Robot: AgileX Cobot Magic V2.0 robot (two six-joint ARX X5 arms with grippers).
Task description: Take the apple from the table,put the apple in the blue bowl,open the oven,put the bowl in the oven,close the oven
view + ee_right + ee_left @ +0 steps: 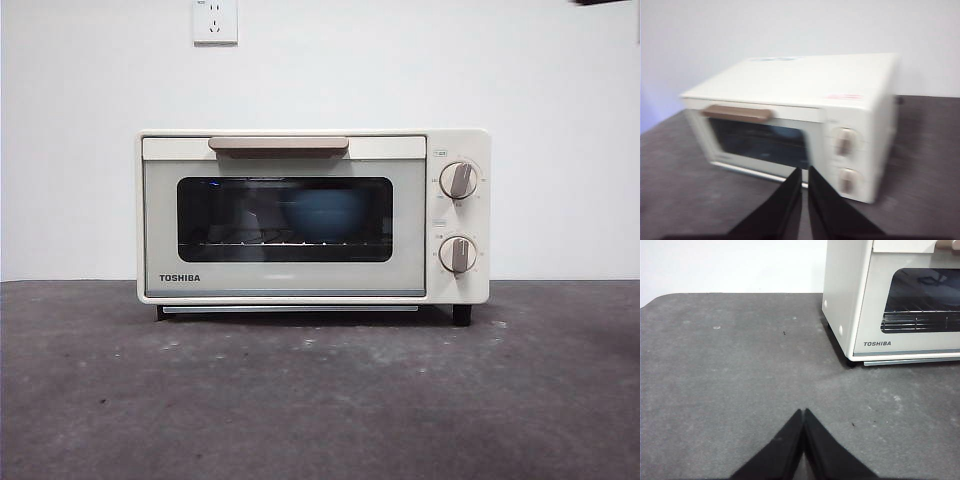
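- We find the table (320, 400) bare of loose items in the front view; its dark speckled surface shows only faint pale marks.
- We find the oven (312, 215) standing square on the table toward the back, its door shut flush against the frame and the beige handle (278, 147) level along the top edge.
- Through the dark glass we see the blue bowl (322, 215) resting on the rack inside. We cannot make out the apple; we judge that it sits in the bowl, hidden by the rim and the tinted glass.
- We judge the task to be at its close: the door appears fully shut, and what remains is to confirm the closure and stand clear.
- To do this well, we advise checking that the door shows no gap along its top edge, and moving both arms up and away without brushing the handle or the two knobs (458, 180).
- The right gripper (804, 172) is raised in front of the oven near the knob side, not touching it, jaws nearly together with a thin gap and holding nothing. This view is blurred.
- The left gripper (803, 412) hangs low over bare table, well apart from the oven's corner, jaws pressed together and empty.
- In the front view only a black tip (608, 3) shows at one top corner.
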